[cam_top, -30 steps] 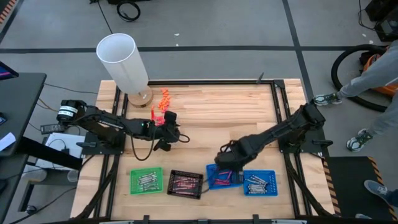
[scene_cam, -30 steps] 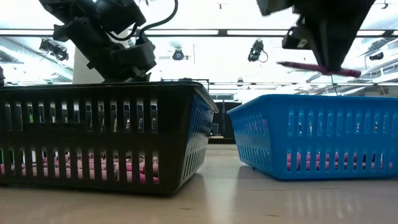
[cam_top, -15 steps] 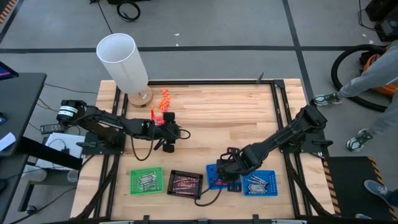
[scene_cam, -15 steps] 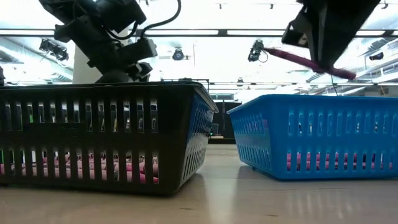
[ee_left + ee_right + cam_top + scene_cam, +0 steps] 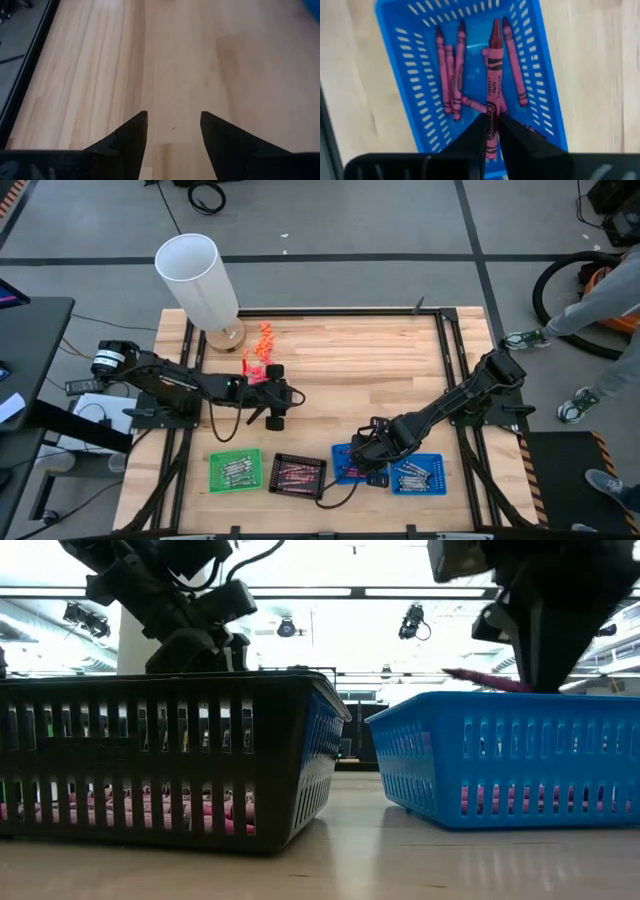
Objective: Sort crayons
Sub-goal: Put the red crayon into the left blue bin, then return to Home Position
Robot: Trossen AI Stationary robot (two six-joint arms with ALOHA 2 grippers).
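The maroon crayon (image 5: 492, 100) has its lower end visible (between the right end effector (image 5: 491, 131) fingers).

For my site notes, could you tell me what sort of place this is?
Probably a robotics lab or workshop: a wooden table on a metal frame, ceiling strip lights, and cables on the grey floor.

Lighting's bright and even in the overhead shot, the wooden table (image 5: 340, 370) evenly lit with only soft short shadows under the arms. The table-level shot is heavily backlit: long ceiling light strips (image 5: 300, 592) across the upper part of the frame blow out white, so both arms read as black silhouettes. The black basket (image 5: 160, 755) at left is dark, and there's a pale sheen on the tabletop along the bottom. Both wrist shots are soft, with the fingers blurry at the bottom edge.
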